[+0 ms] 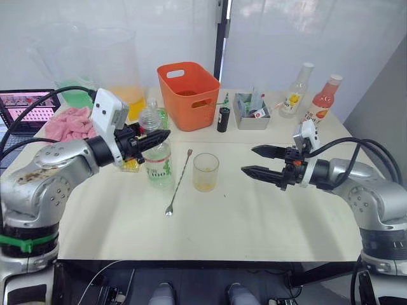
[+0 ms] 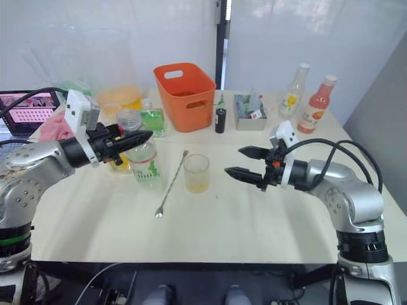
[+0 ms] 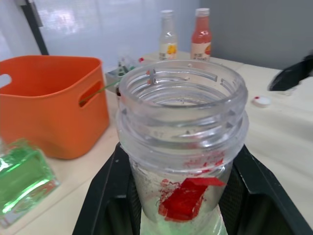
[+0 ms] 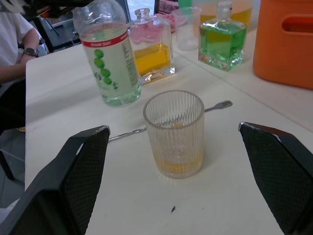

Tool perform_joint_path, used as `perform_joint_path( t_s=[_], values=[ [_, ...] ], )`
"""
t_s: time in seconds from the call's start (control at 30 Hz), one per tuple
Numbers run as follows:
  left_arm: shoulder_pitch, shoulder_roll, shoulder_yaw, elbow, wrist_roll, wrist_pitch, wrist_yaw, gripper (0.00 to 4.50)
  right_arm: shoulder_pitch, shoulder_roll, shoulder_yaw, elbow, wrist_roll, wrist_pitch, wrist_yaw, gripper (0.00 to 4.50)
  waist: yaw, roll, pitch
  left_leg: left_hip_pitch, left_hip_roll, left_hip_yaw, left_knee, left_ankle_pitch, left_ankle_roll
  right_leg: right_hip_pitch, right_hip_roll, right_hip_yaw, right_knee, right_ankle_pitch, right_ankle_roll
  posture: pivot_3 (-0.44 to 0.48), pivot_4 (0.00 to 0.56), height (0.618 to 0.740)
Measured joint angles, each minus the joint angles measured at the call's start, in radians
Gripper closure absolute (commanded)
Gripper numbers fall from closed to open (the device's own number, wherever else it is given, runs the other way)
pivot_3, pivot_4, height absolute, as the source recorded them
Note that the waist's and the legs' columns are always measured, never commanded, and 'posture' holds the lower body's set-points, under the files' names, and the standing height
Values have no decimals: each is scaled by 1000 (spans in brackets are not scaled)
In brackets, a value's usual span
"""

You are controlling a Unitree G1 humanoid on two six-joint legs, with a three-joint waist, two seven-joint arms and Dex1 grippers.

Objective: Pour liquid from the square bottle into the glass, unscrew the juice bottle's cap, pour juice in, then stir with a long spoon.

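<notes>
**Gripping the opened juice bottle, pour comes next**

Working from biggest to smallest: the table spreads under both my arms. My left claw is pinched around the neck of the juice bottle, which is held upright just off the table; from my left wrist I look at a slant onto its bare threaded mouth, so the cap is already off. A small white cap lies on the table well beyond that claw, toward my right arm, and I judge it to be this bottle's. My right claw hangs spread wide with nothing in it, and the glass stands just ahead of its fingers, between the two claws, with a shallow layer of yellow liquid at the bottom. The long spoon lies flat between bottle and glass, nearer my left claw.

I take the juice pour as the step in hand. Next I must carry the bottle over the glass and tilt slowly, keeping clear of the spoon.
</notes>
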Motion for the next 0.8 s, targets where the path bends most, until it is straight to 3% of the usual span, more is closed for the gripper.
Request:
perform_joint_path(
  t_s=[0.2,0.57,0.8],
  values=[
    [-98,-69,-106,208,159,-178,-90,2985,54,1,-27,-63,22,25,-72,37,5,0,0,-11,0,0,1,1,-1,-11,0,0,2,7,5,0,150,725],
    [-267,-212,-247,591,489,-686,-177,2985,130,1,-96,-155,81,64,-199,37,14,0,0,-12,0,0,1,1,-1,-11,0,0,1,9,4,0,150,725],
    [-350,-231,-305,827,692,-950,-116,2985,181,0,-129,-207,125,72,-247,37,18,0,0,-12,0,0,1,1,-1,-11,0,0,1,8,5,0,150,725]
  ],
)
